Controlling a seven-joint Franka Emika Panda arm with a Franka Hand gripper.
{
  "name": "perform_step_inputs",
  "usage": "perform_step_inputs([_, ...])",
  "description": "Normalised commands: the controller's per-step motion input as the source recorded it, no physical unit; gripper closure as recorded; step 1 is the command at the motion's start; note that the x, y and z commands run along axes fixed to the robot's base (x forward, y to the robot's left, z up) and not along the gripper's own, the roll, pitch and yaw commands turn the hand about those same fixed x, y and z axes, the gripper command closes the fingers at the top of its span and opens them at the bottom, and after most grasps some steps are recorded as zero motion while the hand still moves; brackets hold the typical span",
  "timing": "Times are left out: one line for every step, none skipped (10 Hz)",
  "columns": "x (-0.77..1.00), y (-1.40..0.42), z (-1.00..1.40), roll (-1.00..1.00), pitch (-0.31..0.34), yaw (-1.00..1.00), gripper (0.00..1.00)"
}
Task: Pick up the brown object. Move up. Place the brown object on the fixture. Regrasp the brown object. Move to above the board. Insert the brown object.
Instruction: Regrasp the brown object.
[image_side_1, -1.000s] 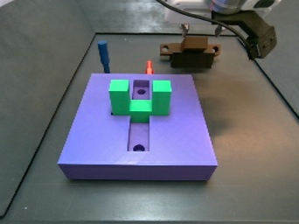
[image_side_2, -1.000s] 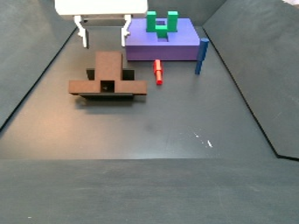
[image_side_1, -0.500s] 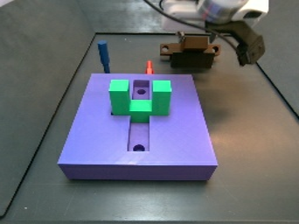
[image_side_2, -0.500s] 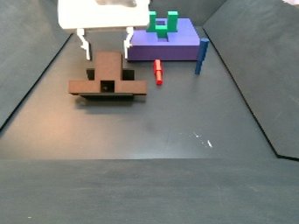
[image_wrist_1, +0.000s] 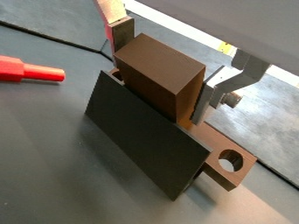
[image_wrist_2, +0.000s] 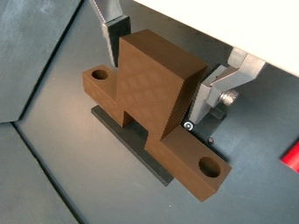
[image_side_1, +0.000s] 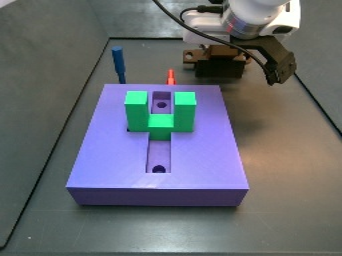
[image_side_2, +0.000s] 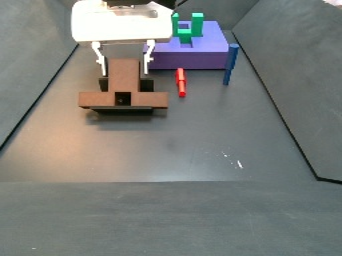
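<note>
The gripper (image_side_2: 123, 52) is lowered over the brown object (image_side_2: 122, 88), its silver fingers (image_wrist_2: 219, 90) pointing down and straddling the raised middle of the bar; the jaws stand open, one plate on each flank, and whether the pads touch the brown faces cannot be told. In both wrist views the brown object (image_wrist_1: 160, 74) sits between the jaws, resting against the dark upright plate of the fixture (image_wrist_1: 146, 136), with a round hole (image_wrist_1: 232, 162) showing at the bar's end just beyond the jaws. In a side view the gripper (image_side_1: 241, 48) hangs beyond the far edge of the board (image_side_1: 162, 140), which carries the green U-shaped block (image_side_1: 160, 109); the red peg (image_side_2: 181, 82) lies and the blue peg (image_side_2: 230, 63) stands on the surface to one side of the jaws, well apart from them. Compared with one second ago, the gripper has descended from above the bar to its level, while the brown object, fixture and board have not moved.
</note>
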Motion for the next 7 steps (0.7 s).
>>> perform_step_inputs([0.0, 0.0, 0.0, 0.04, 0.0, 0.0, 0.0])
perform_step_inputs([0.0, 0.0, 0.0, 0.0, 0.0, 0.0, 0.0])
perform_step_inputs([0.0, 0.0, 0.0, 0.0, 0.0, 0.0, 1.0])
perform_step_inputs([0.0, 0.0, 0.0, 0.0, 0.0, 0.0, 1.0])
perform_step_inputs([0.0, 0.0, 0.0, 0.0, 0.0, 0.0, 1.0])
perform_step_inputs([0.0, 0.0, 0.0, 0.0, 0.0, 0.0, 1.0])
perform_step_inputs([0.0, 0.0, 0.0, 0.0, 0.0, 0.0, 1.0])
